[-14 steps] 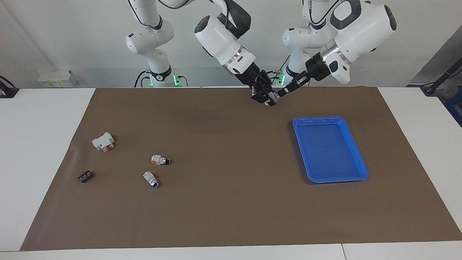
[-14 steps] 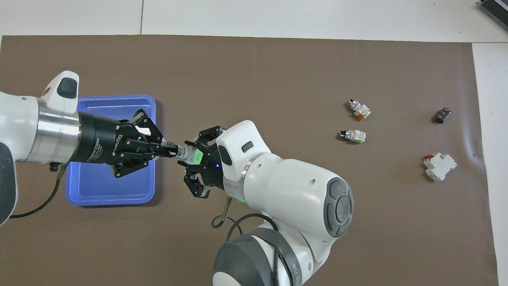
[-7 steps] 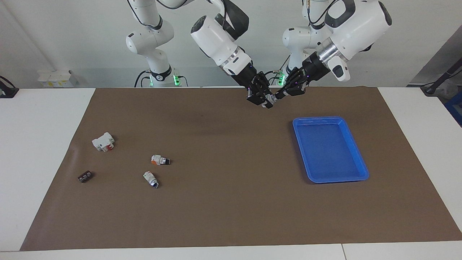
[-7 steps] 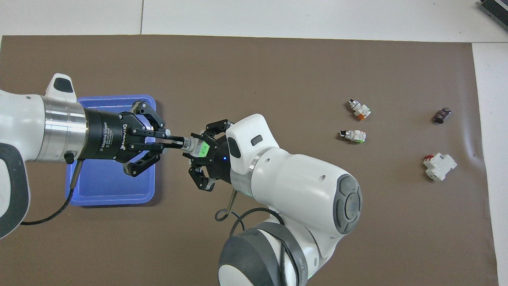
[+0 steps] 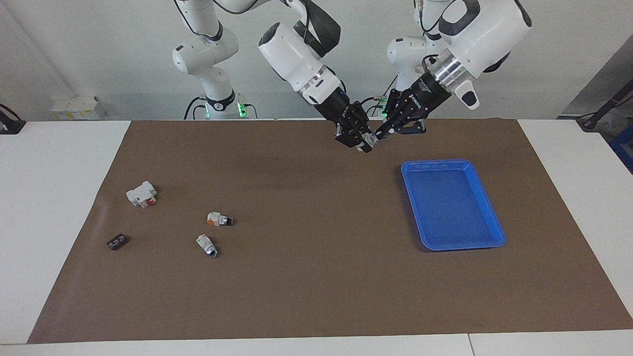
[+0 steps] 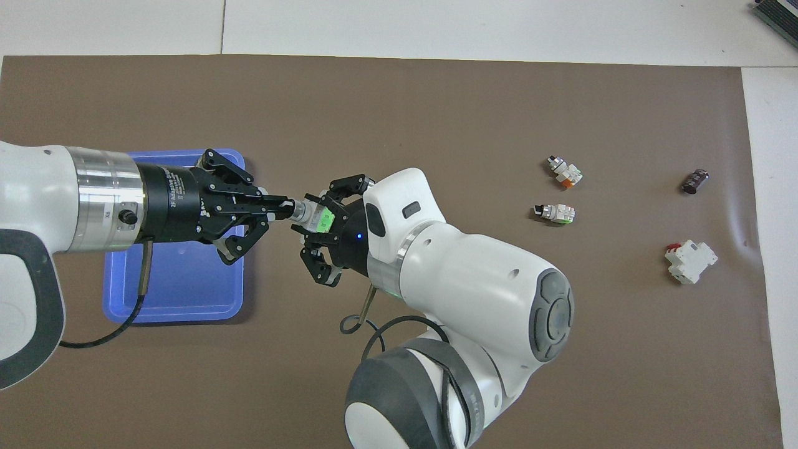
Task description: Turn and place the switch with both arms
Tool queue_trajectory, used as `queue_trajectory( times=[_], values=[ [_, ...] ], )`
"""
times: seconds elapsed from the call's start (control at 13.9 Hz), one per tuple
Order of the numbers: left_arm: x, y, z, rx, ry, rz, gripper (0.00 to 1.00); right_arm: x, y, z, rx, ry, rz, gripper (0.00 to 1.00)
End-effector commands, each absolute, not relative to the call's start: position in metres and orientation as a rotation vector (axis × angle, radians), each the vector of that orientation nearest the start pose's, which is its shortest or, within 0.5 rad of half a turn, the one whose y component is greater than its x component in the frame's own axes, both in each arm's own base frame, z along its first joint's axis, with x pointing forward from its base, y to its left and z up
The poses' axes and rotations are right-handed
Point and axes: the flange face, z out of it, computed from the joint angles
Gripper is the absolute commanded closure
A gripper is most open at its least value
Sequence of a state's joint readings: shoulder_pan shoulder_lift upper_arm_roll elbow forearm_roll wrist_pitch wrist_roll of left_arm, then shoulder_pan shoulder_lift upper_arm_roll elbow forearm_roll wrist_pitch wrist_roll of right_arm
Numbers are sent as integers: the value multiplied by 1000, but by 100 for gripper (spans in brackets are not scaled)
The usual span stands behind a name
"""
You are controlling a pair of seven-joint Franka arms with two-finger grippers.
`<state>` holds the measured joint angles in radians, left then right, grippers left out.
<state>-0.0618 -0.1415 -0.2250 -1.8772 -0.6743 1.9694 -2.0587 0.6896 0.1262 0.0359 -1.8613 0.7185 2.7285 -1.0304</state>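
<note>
The turning step is in hand: the right pincer (image 6: 319, 229) clamps the switch (image 6: 316, 218) aloft above bare worktop (image 6: 436, 112), while the left pincer (image 6: 282, 208), at its 9 o'clock, pinches the knob. Next comes release into the blue tray (image 6: 239, 305)

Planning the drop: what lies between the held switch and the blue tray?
Only bare brown mat lies between switch and tray, per the facing view.

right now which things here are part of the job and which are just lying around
In the job:
- switch, held up between both grippers
- right gripper, shut on its green end
- left gripper, shut on its knob
- blue tray

Lying about:
- orange-ended switch
- second green-ended switch
- white block
- small dark part
</note>
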Motion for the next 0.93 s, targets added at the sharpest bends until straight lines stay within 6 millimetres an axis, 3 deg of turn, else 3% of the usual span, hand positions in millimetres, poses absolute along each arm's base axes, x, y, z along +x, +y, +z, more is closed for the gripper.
queue_trajectory(
  times=[0.0,0.5,0.57,0.65,0.86],
  values=[
    [524,-207,624,1264,2215,-586,100,470,434,517,-2070,-1453,-941,100],
    [525,-203,620,1284,2235,-546,100,469,434,517,-2081,-1426,-929,100],
    [525,-203,620,1283,2236,-544,100,469,433,515,-2101,-1387,-913,36],
    [526,-201,619,1282,2239,-544,100,468,433,519,-2104,-1371,-918,0],
    [526,-199,618,1295,2234,-533,100,467,424,534,-2095,-1368,-938,0]
  ],
)
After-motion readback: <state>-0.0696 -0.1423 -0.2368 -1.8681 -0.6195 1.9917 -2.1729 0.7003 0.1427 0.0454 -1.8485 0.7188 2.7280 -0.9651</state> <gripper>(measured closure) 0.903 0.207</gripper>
